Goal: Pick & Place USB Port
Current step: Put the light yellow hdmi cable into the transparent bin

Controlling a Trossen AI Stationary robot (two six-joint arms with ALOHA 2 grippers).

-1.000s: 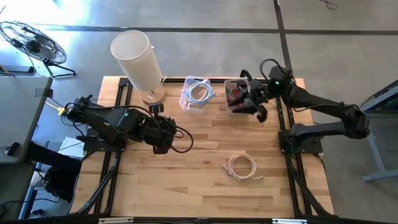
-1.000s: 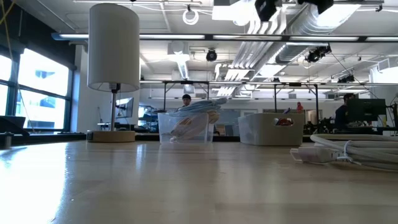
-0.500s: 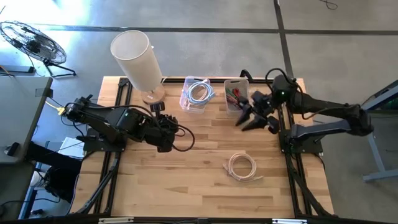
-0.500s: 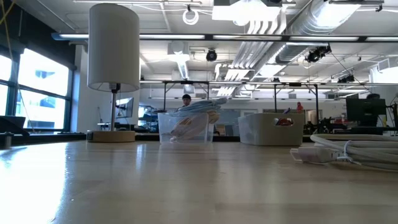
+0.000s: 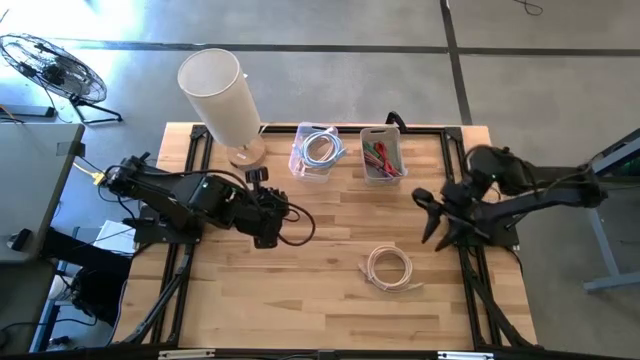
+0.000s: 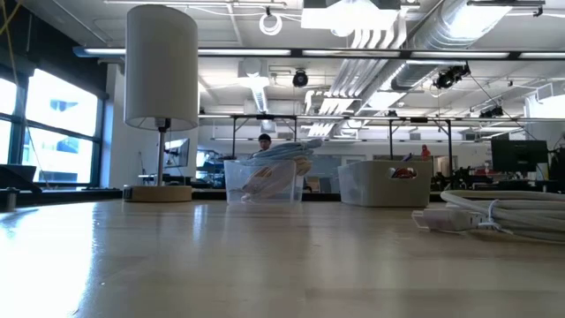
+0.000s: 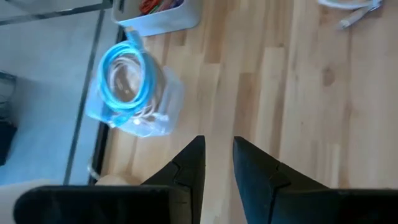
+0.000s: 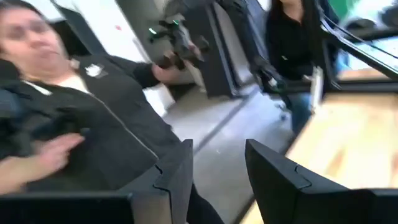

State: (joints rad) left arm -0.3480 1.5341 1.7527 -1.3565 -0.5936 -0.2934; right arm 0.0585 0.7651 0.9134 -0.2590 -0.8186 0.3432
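1. Right gripper sits near your desk's right edge, fingers apart with nothing between them — you can see the empty gap in its wrist view, where the fingers frame only floor and people beyond the desk.
2. Your left gripper hovers over the desk's left-centre; its wrist view shows the two fingers with a narrow gap and bare wood between them, holding nothing.
3. You will find the coiled white cable lying on the desk toward the front right, near the right gripper but apart from it. Its plug end is too small to make out from above; the low view cuts the coil off at the right edge.
4. A clear bin at the back holds a blue cable coil; a pale cable lies in the bin with it.
5. Beside it, a white bin holds red and green items, too small to identify. The left wrist view shows only a corner of it.
6. A lamp stands at the back left, its shade hiding only part of its base from above.
7. The right wrist view shows a person in dark clothing, blurred — a second person behind is cut off at the top.
8. Neither arm appears in the low view.
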